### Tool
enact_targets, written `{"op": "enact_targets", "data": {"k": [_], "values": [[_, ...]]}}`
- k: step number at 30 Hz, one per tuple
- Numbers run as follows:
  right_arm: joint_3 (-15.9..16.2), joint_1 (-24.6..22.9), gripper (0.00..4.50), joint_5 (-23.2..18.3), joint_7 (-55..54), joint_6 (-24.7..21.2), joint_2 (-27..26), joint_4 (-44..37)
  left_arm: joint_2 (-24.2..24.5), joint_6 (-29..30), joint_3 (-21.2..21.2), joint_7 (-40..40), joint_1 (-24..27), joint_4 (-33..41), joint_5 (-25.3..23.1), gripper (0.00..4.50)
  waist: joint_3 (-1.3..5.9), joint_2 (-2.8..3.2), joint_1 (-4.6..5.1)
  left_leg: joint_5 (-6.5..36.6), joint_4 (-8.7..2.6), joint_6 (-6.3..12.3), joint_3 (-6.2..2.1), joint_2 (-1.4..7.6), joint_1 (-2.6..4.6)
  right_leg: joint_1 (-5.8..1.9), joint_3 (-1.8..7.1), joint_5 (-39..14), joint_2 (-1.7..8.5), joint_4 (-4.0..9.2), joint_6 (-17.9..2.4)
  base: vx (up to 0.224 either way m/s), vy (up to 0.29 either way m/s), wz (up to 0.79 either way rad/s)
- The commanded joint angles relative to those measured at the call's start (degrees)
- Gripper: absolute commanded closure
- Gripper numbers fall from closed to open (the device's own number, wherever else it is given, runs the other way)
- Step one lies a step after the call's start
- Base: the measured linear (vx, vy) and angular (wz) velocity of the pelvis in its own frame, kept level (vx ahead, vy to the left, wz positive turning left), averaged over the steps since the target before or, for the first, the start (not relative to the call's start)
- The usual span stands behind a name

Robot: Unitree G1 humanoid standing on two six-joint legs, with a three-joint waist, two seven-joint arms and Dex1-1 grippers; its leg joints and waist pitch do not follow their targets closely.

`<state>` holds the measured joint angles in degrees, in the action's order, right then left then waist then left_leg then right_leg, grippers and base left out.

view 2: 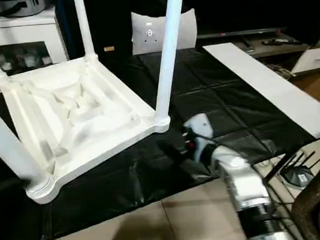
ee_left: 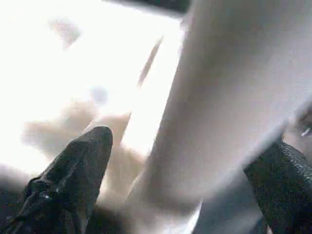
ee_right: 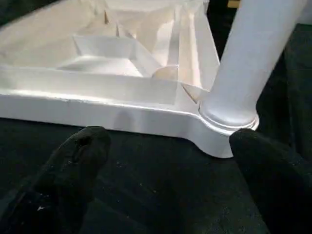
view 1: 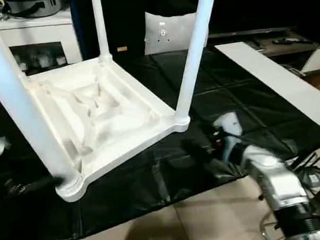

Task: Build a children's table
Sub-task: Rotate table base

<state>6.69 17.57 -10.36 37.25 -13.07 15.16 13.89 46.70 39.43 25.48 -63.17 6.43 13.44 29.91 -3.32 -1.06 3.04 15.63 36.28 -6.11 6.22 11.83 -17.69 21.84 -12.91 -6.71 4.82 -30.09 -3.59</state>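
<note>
Head views: the white table (view 1: 96, 115) lies upside down on a black sheet (view 1: 222, 96) over a tiled floor (view 1: 196, 219), w/ legs (view 1: 191, 55) standing up from its corner sockets, and the right arm's gripper (view 2: 174, 148) hovers just above the sheet at approx. 4 o'clock from the table, near the closest right corner. Left wrist view: the left gripper (ee_left: 180, 161) has its fingers (ee_left: 73, 170) spread wide on either side of a leg, not clamping it. Right wrist view: the right gripper's fingers (ee_right: 73, 165) are also spread wide, holding nothing, facing a corner socket (ee_right: 226, 124) w/ its leg seated, close by but not touching.
</note>
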Motion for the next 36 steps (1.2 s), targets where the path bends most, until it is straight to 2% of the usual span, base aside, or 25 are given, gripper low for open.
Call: {"op": "enact_targets", "data": {"k": [1,2,3,4,5,6,7,8,10,11,12,14,15,17,21,22,23,26,33,36], "values": [[0.3,0.2,0.0,1.3,-1.0,0.4,0.1,0.3,-0.3,-0.4,-1.5,0.7,-0.4,1.5,1.2,0.05,2.6,1.47,-0.11,17.6,-5.72,1.67,-0.16,1.57,-0.99,-3.12,3.96,-32.7,5.11,4.17,0.6,0.0,0.0,0.0],[0.8,0.5,0.0,2.4,-2.8,0.4,-0.7,1.3,-3.4,-1.3,-4.1,1.8,-2.6,1.5,1.3,0.05,2.65,1.35,-0.27,15.4,-5.58,1.98,0.05,1.42,-1.01,-2.92,4.02,-32.9,5.02,4.14,0.4,0.0,0.0,0.0],[0.8,0.8,0.0,2.8,-4.0,0.4,-1.4,2.1,-5.8,-2.0,-5.9,3.2,-4.1,1.8,1.0,0.05,2.81,1.31,-0.48,14.3,-5.51,1.89,0.21,1.56,-0.68,-2.69,4.03,-32.1,4.81,4.26,0.2,0.0,0.0,0.0],[0.8,1.1,0.0,3.2,-5.3,0.3,-2.2,3.0,-8.4,-2.3,-7.9,4.8,-5.5,2.3,0.8,0.05,2.9,1.33,-0.52,13.8,-5.53,1.84,0.26,1.68,-0.67,-2.69,4.11,-31.0,4.77,4.06,-0.3,0.0,0.0,0.0],[0.7,1.3,0.0,3.3,-6.1,0.2,-2.7,3.7,-10.0,-2.4,-9.2,5.8,-6.4,2.7,0.6,0.05,2.97,1.42,-0.88,13.1,-5.53,1.76,0.34,1.86,-0.68,-2.68,4.12,-29.7,4.7,3.96,-1.0,0.0,0.0,0.0],[0.7,1.3,0.0,3.3,-6.1,0.2,-2.7,3.7,-10.0,-2.4,-9.2,5.8,-6.4,2.7,0.6,0.05,3.1,1.82,-1.14,13.0,-5.55,1.64,0.34,1.97,-0.58,-2.7,4.23,-28.7,4.73,3.71,-1.4,0.0,0.0,0.0],[0.6,1.6,0.0,3.7,-7.3,-0.1,-3.1,4.6,-11.8,-2.7,-11.0,6.8,-7.4,3.0,0.5,0.05,3.25,1.58,-1.45,11.8,-5.66,1.71,0.37,2.08,-1.03,-2.98,4.46,-27.1,4.73,3.3,-1.9,0.0,0.0,0.0],[0.4,2.1,0.0,4.4,-8.7,-0.1,-3.5,6.3,-13.9,-2.7,-13.4,7.7,-8.3,3.9,0.4,0.05,3.39,1.43,-1.76,10.7,-5.62,1.55,0.44,2.12,-1.05,-2.95,4.62,-25.9,4.68,2.97,-2.3,0.0,0.0,0.0],[0.3,2.6,0.0,5.0,-9.9,0.0,-3.7,7.6,-15.4,-2.5,-15.1,8.5,-8.8,4.6,0.5,0.05,3.47,1.26,-1.97,9.1,-5.58,1.49,0.55,2.11,-1.29,-3.09,4.85,-24.7,4.68,2.63,-2.7,0.0,0.0,0.0],[0.0,3.8,0.0,5.7,-12.0,0.2,-4.2,10.6,-18.1,-2.3,-19.5,9.5,-10.3,5.9,0.2,0.05,3.54,1.26,-2.02,8.7,-5.47,1.43,0.67,2.05,-1.29,-3.07,4.93,-24.8,4.65,2.56,-2.7,0.0,0.0,0.0],[0.0,3.9,0.0,5.7,-12.1,0.2,-4.3,10.7,-18.2,-2.3,-19.7,9.5,-10.4,5.9,0.2,0.05,3.58,1.16,-2.08,8.3,-5.44,1.45,0.72,2.02,-1.2,-2.96,4.99,-24.9,4.66,2.59,-2.8,0.0,0.0,0.0],[-0.1,4.8,0.0,6.5,-13.2,0.2,-4.6,12.8,-20.1,-1.8,-22.6,9.7,-11.8,6.4,0.2,0.05,3.81,0.87,-2.15,6.0,-5.22,1.68,0.85,1.66,-1.82,-3.18,5.26,-24.6,4.55,2.17,-2.8,0.0,0.0,0.0],[-0.2,5.6,0.0,6.9,-13.5,0.7,-4.8,14.4,-21.6,-1.5,-24.9,9.8,-13.0,6.8,0.1,0.05,4.15,0.66,-2.12,3.9,-4.99,1.8,0.91,1.57,-2.17,-3.36,5.43,-23.6,4.64,1.83,-2.8,0.0,0.0,0.0],[-0.2,6.2,0.0,7.0,-13.7,1.0,-5.1,15.4,-22.8,-1.3,-26.6,10.1,-13.6,7.6,0.5,0.05,4.06,0.67,-2.24,2.5,-4.9,2.25,1.05,1.58,-2.25,-3.15,5.55,-22.7,4.51,1.71,-3.1,0.0,0.0,0.0],[0.8,7.7,0.0,7.7,-13.3,2.2,-5.7,17.7,-24.6,-0.9,-30.1,10.4,-14.5,8.5,0.8,0.05,4.0,0.62,-1.71,4.1,-4.82,2.61,1.31,1.52,-2.25,-3.01,5.4,-24.1,4.32,1.91,-2.7,0.0,0.0,0.0],[0.9,8.0,0.0,7.7,-13.3,2.4,-6.0,17.9,-25.0,-1.1,-30.9,10.6,-14.8,8.4,0.5,0.05,3.92,0.29,-1.64,4.8,-4.75,2.77,1.48,1.41,-2.14,-2.9,5.33,-25.5,4.25,2.32,-2.1,0.0,0.0,0.0],[1.0,8.4,0.0,7.7,-13.4,2.7,-6.3,18.4,-25.4,-1.4,-31.7,10.9,-15.1,8.2,0.1,0.05,3.88,0.53,-1.65,5.3,-4.77,2.7,1.42,1.42,-2.06,-2.83,5.17,-26.7,4.23,2.35,-1.7,0.0,0.0,0.0],[1.5,9.5,0.0,8.0,-13.1,3.8,-7.2,19.7,-26.9,-1.8,-33.9,11.2,-16.4,7.4,-0.3,0.05,3.87,0.48,-1.53,6.1,-4.74,2.65,1.44,1.41,-1.95,-2.71,5.03,-27.6,4.09,2.63,-0.8,0.0,0.0,0.0],[3.0,11.2,0.0,8.8,-11.9,5.9,-9.8,22.0,-31.0,-3.1,-37.4,12.7,-20.6,4.8,-1.4,0.05,4.07,0.27,-1.22,4.7,-4.6,2.98,1.47,1.32,-2.18,-2.76,5.0,-26.9,4.16,2.57,-0.7,0.0,0.0,0.0],[3.8,11.9,0.0,8.9,-11.0,6.9,-11.5,22.9,-32.4,-3.7,-38.7,12.9,-22.0,3.9,-1.8,0.05,4.15,0.25,-0.36,4.8,-4.55,2.95,1.28,1.24,-2.62,-3.11,4.89,-26.8,4.28,2.49,-0.7,0.0,0.0,0.0]]}}
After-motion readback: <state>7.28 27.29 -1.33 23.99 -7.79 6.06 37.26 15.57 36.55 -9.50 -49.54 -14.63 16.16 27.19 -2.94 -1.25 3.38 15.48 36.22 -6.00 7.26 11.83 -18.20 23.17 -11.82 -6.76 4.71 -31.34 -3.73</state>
